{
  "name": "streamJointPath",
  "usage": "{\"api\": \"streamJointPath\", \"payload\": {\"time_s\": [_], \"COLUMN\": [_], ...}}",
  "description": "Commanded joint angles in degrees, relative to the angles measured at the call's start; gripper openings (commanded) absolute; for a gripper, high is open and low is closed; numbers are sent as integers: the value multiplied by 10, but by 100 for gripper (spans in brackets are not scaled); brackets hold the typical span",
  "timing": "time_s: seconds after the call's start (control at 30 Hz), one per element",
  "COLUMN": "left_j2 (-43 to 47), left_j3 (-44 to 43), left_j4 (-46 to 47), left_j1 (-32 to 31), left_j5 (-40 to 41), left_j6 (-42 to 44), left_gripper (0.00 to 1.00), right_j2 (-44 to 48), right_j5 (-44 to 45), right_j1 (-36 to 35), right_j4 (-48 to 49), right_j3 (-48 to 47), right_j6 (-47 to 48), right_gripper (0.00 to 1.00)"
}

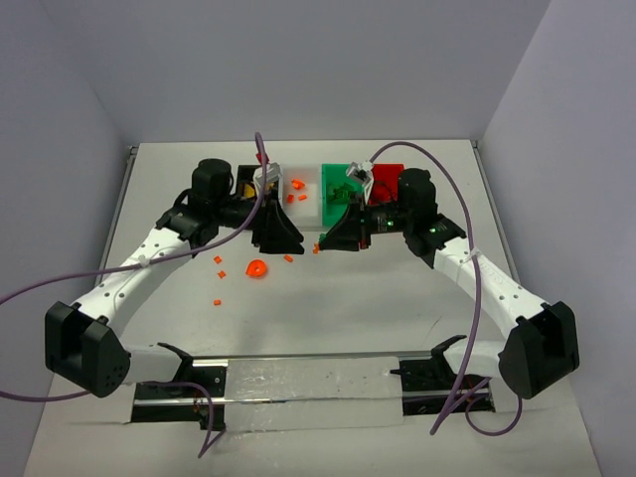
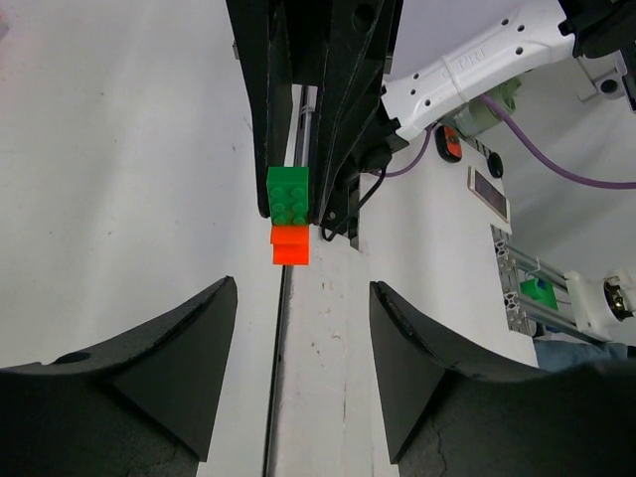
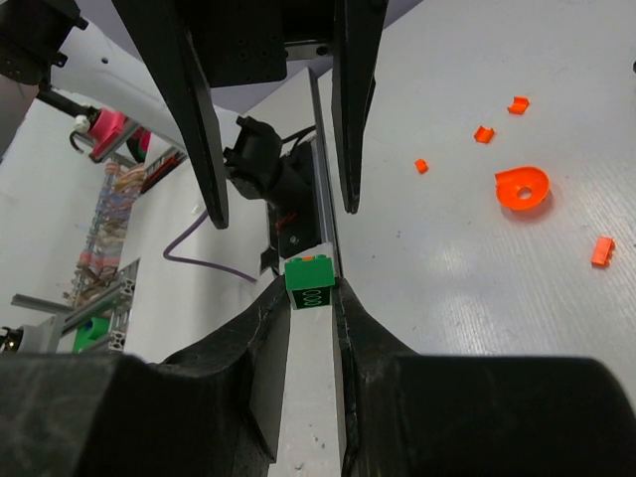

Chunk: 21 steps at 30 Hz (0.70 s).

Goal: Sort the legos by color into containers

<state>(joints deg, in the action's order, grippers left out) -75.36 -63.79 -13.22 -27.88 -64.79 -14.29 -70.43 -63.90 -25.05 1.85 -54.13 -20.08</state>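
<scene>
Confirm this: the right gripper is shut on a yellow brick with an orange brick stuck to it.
Wrong colour: the right gripper is shut on a green brick, not yellow, with an orange brick stuck to it. The left wrist view shows it.

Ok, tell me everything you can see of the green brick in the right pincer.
The green brick is small, glossy plastic, with four studs in a square on the face toward the left wrist camera. The right pincer pinches it by two opposite sides at the fingertips. An orange brick sits flush against its outer end, beyond the fingertips. The left pincer is open, facing it, touching neither.
</scene>
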Motion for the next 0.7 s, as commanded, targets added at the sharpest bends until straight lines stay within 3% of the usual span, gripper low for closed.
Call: {"api": "streamJointPath", "payload": {"time_s": [0.0, 0.67], "left_j2": [-7, -34], "left_j3": [-26, -31], "left_j4": [-7, 21], "left_j1": [-12, -49], "left_j5": [13, 35], "left_j6": [15, -15], "left_gripper": [65, 66], "right_j2": [14, 10], "right_j5": [-9, -4], "right_j1": [-8, -16], "right_j4": [11, 9], "right_j3": [-27, -36], "right_j6": [2, 1], "right_gripper": [0, 0]}}
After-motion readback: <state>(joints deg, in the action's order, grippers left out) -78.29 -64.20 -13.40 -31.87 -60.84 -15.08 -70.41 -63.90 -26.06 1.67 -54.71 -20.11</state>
